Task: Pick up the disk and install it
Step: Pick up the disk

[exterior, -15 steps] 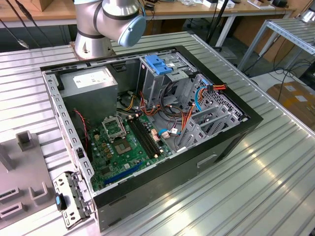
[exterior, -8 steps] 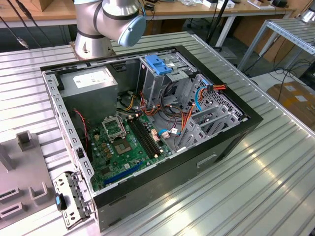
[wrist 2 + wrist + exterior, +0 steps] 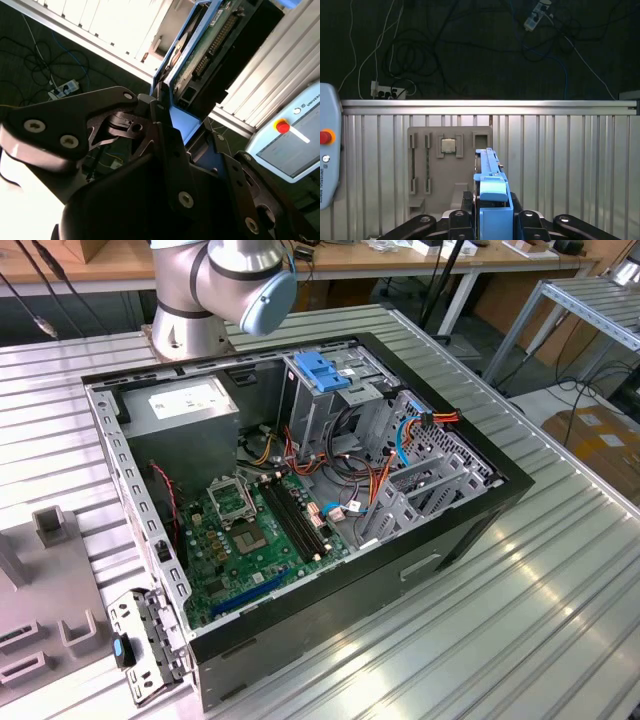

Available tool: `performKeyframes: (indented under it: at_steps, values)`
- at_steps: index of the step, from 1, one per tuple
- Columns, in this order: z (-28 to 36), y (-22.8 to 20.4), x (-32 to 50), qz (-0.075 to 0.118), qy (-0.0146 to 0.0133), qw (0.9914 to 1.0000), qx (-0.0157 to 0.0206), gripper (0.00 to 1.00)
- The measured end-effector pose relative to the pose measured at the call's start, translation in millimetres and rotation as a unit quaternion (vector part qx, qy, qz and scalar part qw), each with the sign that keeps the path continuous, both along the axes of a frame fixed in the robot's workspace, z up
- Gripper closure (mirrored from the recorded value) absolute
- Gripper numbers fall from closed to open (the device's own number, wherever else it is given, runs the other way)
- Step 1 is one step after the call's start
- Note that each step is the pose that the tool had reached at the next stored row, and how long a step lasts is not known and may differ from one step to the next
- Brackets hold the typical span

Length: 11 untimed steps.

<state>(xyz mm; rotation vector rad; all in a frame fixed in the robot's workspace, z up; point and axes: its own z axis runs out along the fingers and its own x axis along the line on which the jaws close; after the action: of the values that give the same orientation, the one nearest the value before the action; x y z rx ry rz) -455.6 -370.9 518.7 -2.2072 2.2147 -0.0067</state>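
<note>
My jaws are clamped on the disk. Beyond it I see the ribbed worktop and a grey tray.

Smooth blue plastic frames the disk; the table is ribbed, shiny metal.

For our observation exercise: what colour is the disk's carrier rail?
Bright blue rail around the disk, clearest in the first wrist view.

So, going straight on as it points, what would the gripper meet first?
Probably the grey fixture tray on the ribbed table, with the disk in the gripper touching first; depth is unclear.
</note>
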Motion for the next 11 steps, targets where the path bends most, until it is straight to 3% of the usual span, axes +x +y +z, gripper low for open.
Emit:
performKeyframes:
  at_steps: [11]
  values:
    - [-0.1,0.0,19.2,0.000,0.0000,1.00000,0.0000,0.63]
